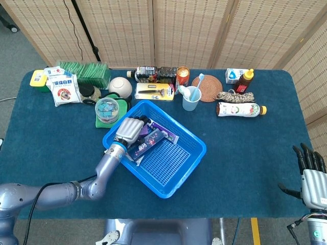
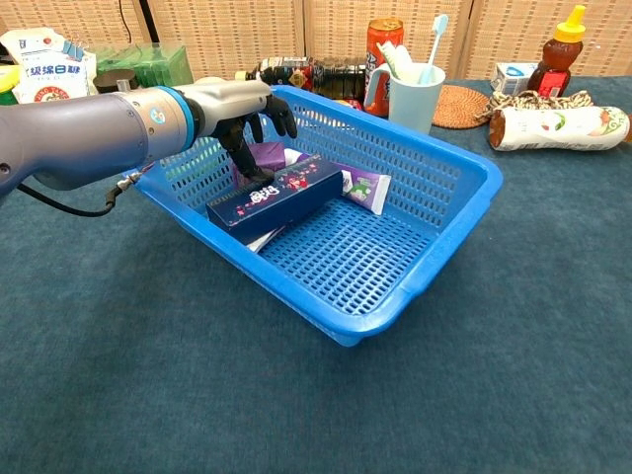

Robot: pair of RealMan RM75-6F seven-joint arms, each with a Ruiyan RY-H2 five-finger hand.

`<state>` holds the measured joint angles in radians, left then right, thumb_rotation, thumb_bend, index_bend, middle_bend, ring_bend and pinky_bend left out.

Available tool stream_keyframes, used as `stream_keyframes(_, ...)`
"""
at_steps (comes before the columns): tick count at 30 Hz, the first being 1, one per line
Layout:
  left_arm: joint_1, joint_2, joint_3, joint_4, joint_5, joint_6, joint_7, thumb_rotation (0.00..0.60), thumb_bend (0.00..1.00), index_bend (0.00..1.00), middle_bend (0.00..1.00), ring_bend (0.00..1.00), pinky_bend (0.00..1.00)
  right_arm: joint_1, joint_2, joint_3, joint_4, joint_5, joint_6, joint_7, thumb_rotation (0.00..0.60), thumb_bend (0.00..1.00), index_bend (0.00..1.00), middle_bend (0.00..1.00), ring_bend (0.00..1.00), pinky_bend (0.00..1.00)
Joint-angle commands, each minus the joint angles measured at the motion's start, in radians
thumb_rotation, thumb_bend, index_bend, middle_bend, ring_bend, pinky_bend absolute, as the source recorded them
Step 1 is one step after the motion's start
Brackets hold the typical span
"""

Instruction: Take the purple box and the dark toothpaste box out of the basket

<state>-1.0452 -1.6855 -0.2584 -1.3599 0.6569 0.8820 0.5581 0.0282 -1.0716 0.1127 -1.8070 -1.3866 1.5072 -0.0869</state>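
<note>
The blue basket [image 1: 195, 151] [image 2: 472, 190] stands mid-table. In it the dark toothpaste box [image 1: 148, 144] [image 2: 276, 196] lies slanted along the left wall. The purple box [image 1: 145, 129] [image 2: 270, 155] sits just behind it, partly hidden. My left hand [image 1: 130, 130] [image 2: 247, 111] reaches over the basket's left rim, fingers pointing down. One fingertip touches the dark box's far edge beside the purple box, and I see no grip on either. My right hand [image 1: 309, 174] hangs off the table's near right corner, fingers spread and empty.
A white-and-purple tube box [image 1: 167, 135] [image 2: 361, 186] also lies in the basket. Behind it stand a cup with toothbrushes [image 1: 191, 98] [image 2: 413, 91], a razor pack [image 1: 154, 91], a white bowl [image 1: 107, 111], bottles and snack packs. A lying bottle [image 1: 239, 109] is at the right.
</note>
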Motion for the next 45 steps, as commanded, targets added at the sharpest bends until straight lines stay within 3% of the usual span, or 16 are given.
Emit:
stream_keyframes(1,-0.006,-0.007,0.003,0.004,-0.021,0.009,0.016,0.600,0.26,0.31,0.27,0.32,0.42,0.000,0.000,0.001,0.001,0.002,0.001,0.001,0.600,0.00,0.00,0.00,0.00,0.00)
stream_keyframes(7,-0.016,-0.010,0.007,0.000,-0.076,0.016,0.047,0.600,0.37,0.41,0.38,0.42,0.56,0.000,0.002,0.002,0.002,0.002,0.002,0.005,0.600,0.00,0.00,0.00,0.00,0.00)
stream_keyframes(13,-0.015,-0.015,0.012,-0.003,-0.076,0.051,0.061,0.600,0.51,0.48,0.44,0.47,0.61,-0.001,0.003,0.003,0.002,0.004,0.002,0.009,0.600,0.00,0.00,0.00,0.00,0.00)
stream_keyframes(30,0.021,0.041,-0.032,-0.094,0.043,0.154,0.001,0.600,0.53,0.52,0.47,0.50,0.61,-0.002,0.004,0.006,0.002,0.009,0.006,0.013,0.600,0.00,0.00,0.00,0.00,0.00)
stream_keyframes(37,0.058,0.123,-0.073,-0.219,0.137,0.198,-0.080,0.600,0.52,0.52,0.47,0.50,0.61,-0.003,0.005,0.006,0.000,0.010,0.007,0.014,0.600,0.00,0.00,0.00,0.00,0.00)
stream_keyframes(45,0.142,0.307,-0.084,-0.388,0.204,0.269,-0.104,0.600,0.52,0.52,0.47,0.49,0.61,-0.004,0.005,0.003,-0.005,0.003,0.010,0.010,0.600,0.00,0.00,0.00,0.00,0.00)
